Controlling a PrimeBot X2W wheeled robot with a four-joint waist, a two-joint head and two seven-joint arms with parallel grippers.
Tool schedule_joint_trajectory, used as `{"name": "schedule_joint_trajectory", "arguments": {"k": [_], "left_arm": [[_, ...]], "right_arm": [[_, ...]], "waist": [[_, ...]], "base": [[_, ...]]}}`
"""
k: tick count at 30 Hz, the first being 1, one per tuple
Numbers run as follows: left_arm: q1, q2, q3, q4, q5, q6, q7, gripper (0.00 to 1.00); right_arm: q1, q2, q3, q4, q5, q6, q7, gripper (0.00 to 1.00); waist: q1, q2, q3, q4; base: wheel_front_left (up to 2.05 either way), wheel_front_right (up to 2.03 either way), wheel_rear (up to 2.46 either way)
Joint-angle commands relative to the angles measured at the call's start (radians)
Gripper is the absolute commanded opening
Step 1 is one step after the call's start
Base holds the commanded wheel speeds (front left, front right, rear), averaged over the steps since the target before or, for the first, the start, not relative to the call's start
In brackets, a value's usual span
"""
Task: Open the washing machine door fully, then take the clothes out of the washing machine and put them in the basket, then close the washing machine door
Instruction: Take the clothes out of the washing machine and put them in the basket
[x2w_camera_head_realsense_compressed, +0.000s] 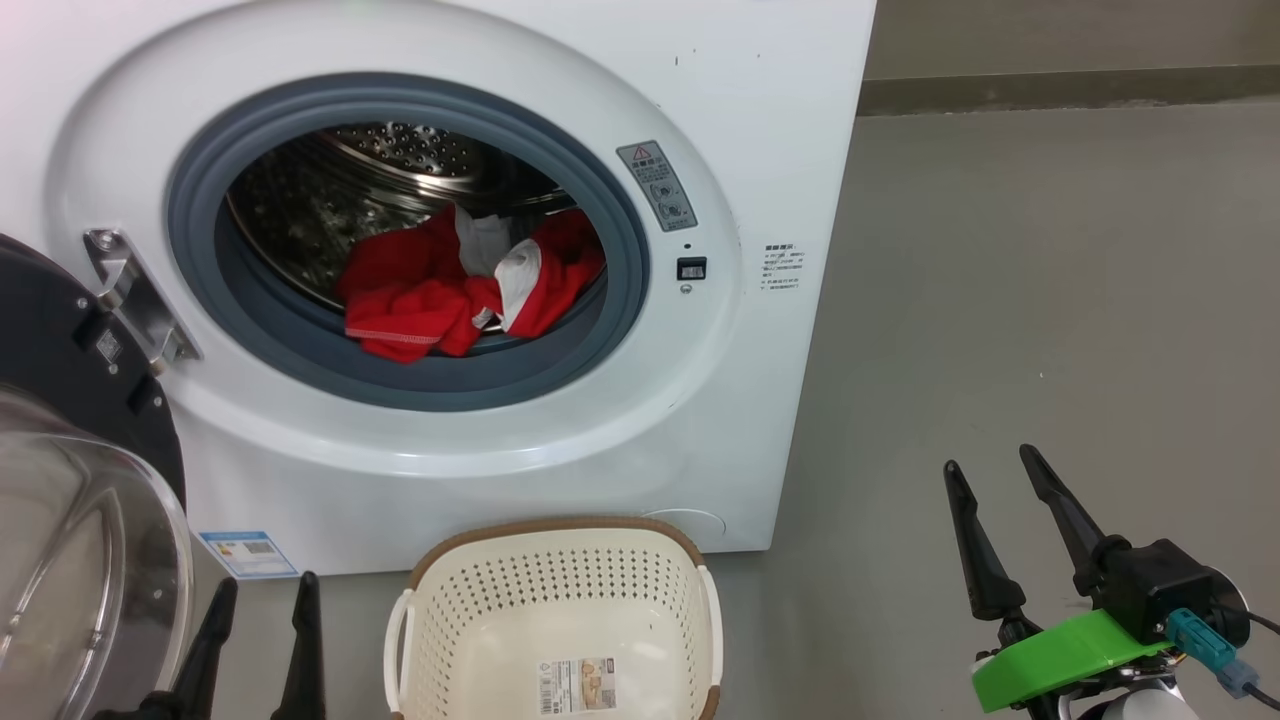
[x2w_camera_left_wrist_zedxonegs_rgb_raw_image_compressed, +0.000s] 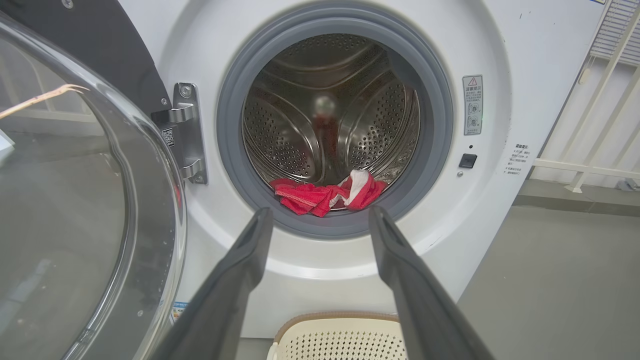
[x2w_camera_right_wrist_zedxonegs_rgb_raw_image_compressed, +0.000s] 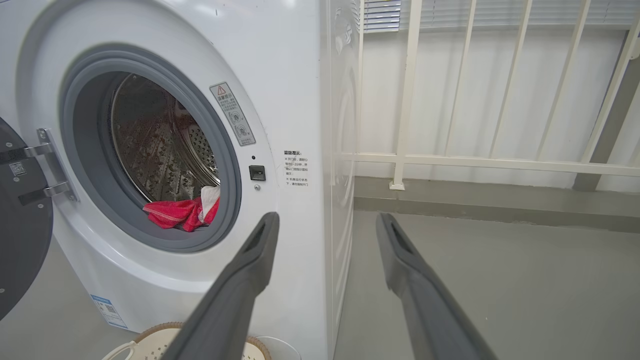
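The white washing machine (x2w_camera_head_realsense_compressed: 760, 100) fills the head view, with its door (x2w_camera_head_realsense_compressed: 70, 480) swung open at the left on a metal hinge. Red and white clothes (x2w_camera_head_realsense_compressed: 460, 285) lie at the drum's front lip, also seen as clothes (x2w_camera_left_wrist_zedxonegs_rgb_raw_image_compressed: 327, 195) and clothes (x2w_camera_right_wrist_zedxonegs_rgb_raw_image_compressed: 182, 212). The cream basket (x2w_camera_head_realsense_compressed: 440, 630) sits on the floor below the opening, holding only a paper label. My left gripper (x2w_camera_head_realsense_compressed: 262, 590) stands open at the lower left, between the door and the basket. My right gripper (x2w_camera_head_realsense_compressed: 990, 470) is open at the lower right, off the machine's right side. Neither holds anything.
Grey floor (x2w_camera_head_realsense_compressed: 1050, 300) stretches right of the machine. A white railing (x2w_camera_right_wrist_zedxonegs_rgb_raw_image_compressed: 475, 160) stands against the wall behind it. The door's glass bowl (x2w_camera_left_wrist_zedxonegs_rgb_raw_image_compressed: 60, 200) bulges close on the left of my left gripper (x2w_camera_left_wrist_zedxonegs_rgb_raw_image_compressed: 320, 215).
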Motion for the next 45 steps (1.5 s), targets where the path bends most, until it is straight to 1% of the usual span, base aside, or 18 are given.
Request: {"name": "schedule_joint_trajectory", "arguments": {"k": [1, 16, 22, 29, 40, 45], "left_arm": [[-0.037, 0.01, 0.031, -0.022, 0.008, -0.006, -0.009, 1.0], [-0.044, 0.007, 0.033, -0.025, -0.001, -0.006, -0.009, 1.0], [-0.088, 0.0, 0.03, -0.029, -0.022, -0.006, -0.009, 1.0], [-0.208, 0.012, -0.011, 0.013, -0.016, -0.006, -0.009, 1.0], [-0.445, 0.023, -0.03, 0.206, 0.007, -0.001, -0.009, 1.0], [-0.541, 0.029, -0.035, 0.26, 0.009, -0.002, -0.009, 1.0]], "right_arm": [[-0.004, -0.004, 0.017, -0.03, 0.016, 0.008, -0.006, 1.0], [-0.006, -0.004, 0.013, -0.031, 0.017, 0.008, -0.006, 1.0], [-0.017, -0.004, 0.012, -0.04, 0.014, 0.008, -0.006, 1.0], [-0.048, -0.004, 0.009, -0.049, 0.005, 0.008, -0.006, 1.0], [-0.111, -0.004, 0.012, -0.065, -0.009, 0.008, -0.006, 1.0], [-0.134, -0.004, 0.008, -0.077, -0.01, 0.008, -0.006, 1.0]], "waist": [[0.0, 0.0, 0.001, 0.0], [0.0, 0.0, 0.023, 0.008], [0.0, 0.0, 0.058, 0.015], [0.0, 0.0, 0.129, 0.031], [0.0, 0.0, 0.239, 0.028], [0.0, 0.0, 0.292, 0.023]], "base": [[0.0, 0.0, 0.0], [0.0, 0.0, 0.0], [0.0, 0.0, 0.0], [0.0, 0.0, 0.0], [0.0, 0.0, 0.0], [0.0, 0.0, 0.0]]}}
